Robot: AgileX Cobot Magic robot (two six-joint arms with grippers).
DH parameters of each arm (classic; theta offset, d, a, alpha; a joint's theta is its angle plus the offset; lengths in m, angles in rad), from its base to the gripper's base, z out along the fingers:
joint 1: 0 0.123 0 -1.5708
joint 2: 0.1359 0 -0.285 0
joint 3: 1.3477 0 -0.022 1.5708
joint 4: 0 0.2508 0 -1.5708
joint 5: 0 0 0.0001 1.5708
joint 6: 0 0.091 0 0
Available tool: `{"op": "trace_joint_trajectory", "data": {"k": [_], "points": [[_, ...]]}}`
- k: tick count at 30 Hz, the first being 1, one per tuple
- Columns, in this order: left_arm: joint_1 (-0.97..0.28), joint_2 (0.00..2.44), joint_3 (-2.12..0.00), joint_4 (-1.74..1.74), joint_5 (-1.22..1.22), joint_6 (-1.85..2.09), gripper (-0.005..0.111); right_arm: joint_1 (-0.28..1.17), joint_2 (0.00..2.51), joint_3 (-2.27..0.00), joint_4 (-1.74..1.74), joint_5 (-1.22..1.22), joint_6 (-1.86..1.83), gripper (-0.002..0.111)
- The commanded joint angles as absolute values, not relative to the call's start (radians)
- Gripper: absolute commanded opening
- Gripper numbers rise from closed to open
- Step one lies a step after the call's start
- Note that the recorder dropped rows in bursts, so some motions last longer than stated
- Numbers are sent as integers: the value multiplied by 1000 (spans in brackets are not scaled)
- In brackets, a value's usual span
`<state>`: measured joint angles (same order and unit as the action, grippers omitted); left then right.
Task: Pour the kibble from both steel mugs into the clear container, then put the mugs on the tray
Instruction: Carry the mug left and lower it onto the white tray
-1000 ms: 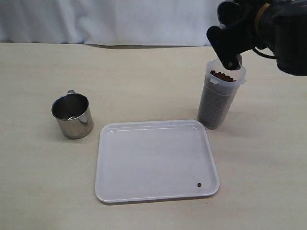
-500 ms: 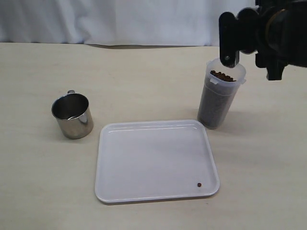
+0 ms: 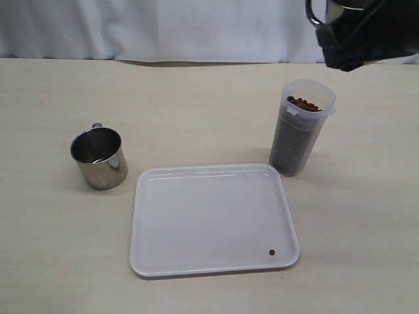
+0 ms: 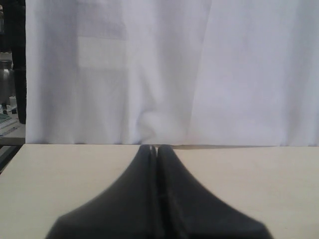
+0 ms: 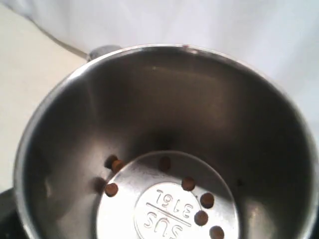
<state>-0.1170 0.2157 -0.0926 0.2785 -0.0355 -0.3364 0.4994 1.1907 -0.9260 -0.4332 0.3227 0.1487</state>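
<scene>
My right gripper (image 3: 359, 34) is high at the back right, above the clear container (image 3: 298, 139), and is shut on a steel mug (image 3: 332, 9). The right wrist view looks straight into that mug (image 5: 164, 124); several kibble pellets (image 5: 201, 217) lie on its bottom. The container stands upright and is filled nearly to the rim with kibble (image 3: 302, 103). The other steel mug (image 3: 99, 157) stands upright on the table at the left, with no pellets showing inside. The white tray (image 3: 209, 219) lies in front, holding one stray pellet (image 3: 272, 252). My left gripper (image 4: 156, 148) is shut on nothing, over bare table.
A white curtain (image 3: 163, 26) hangs along the table's far edge. The tray lies between the left mug and the container, close to the container's base.
My right gripper has risen and swung right with the mug, away from the container's rim. Mug at left, tray and container have stayed put.
</scene>
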Motion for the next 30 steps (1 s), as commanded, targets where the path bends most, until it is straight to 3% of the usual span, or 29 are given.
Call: {"op": "trace_joint_trajectory", "data": {"k": [1, 7, 16, 30], "points": [[-115, 214, -94, 278, -35, -339, 0, 546, 1151, -719, -218, 0, 110, 5], [-115, 214, -94, 278, -35, -339, 0, 638, 1189, -426, -113, -484, 126, 5], [-115, 214, -94, 276, -35, -339, 0, 689, 1377, -319, -158, -652, 145, 5], [-115, 214, -94, 276, -35, -337, 0, 689, 1811, -331, -236, -972, 148, 5]]}}
